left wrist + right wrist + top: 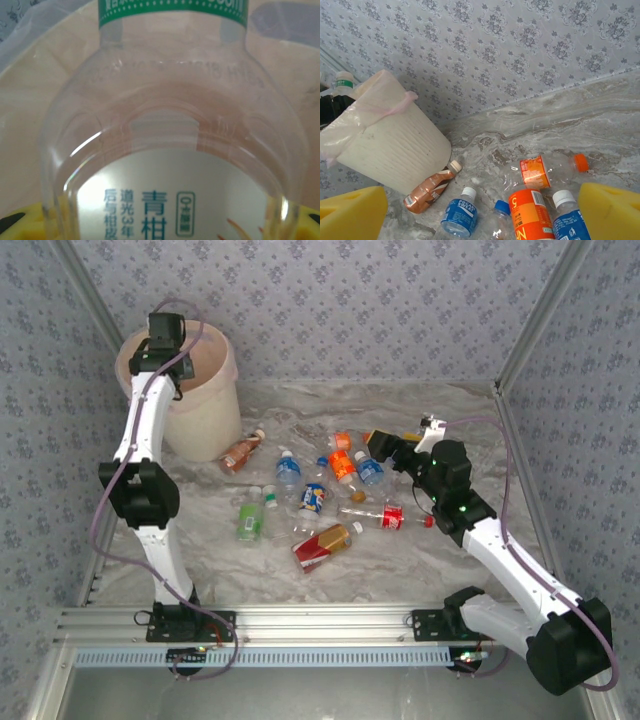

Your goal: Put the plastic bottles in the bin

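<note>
Bottles (313,498) of small clear plastic with coloured labels and caps lie scattered across the middle of the grey marbled tabletop (400,575) in the top external view. A large cream-white round plastic bin (205,410) lined with a thin pinkish bag stands at the far left corner. The left end effector (165,340) hangs over the bin's mouth; from here I cannot tell how its jaws stand. The right end effector (385,443) hovers high toward the far right of the scatter, near an orange-labelled bottle (343,462). A brown bottle (242,452) lies nearest the bin. A green-labelled bottle (250,518) and a red-and-gold bottle (325,543) lie toward the near edge.

In the left wrist view, the left end effector (160,222) pinches a clear plastic bottle with a green label band (165,100). Yellow foam pads (20,225) show at both lower corners, on either side of that bottle. Behind the bottle is the cream-pink inside of the bin (22,115).

In the right wrist view, the right end effector (482,195) is spread wide, its yellow pads (350,212) at the lower corners with nothing pinched between them. Below lie the orange-labelled bottle (532,215), a blue-labelled white-capped bottle (460,215) and a clear bottle with an orange cap (550,170). The brown bottle (427,190) lies just beside the base of the bin (395,150). The green-banded bottle (341,80) shows above the bin's rim.
</note>
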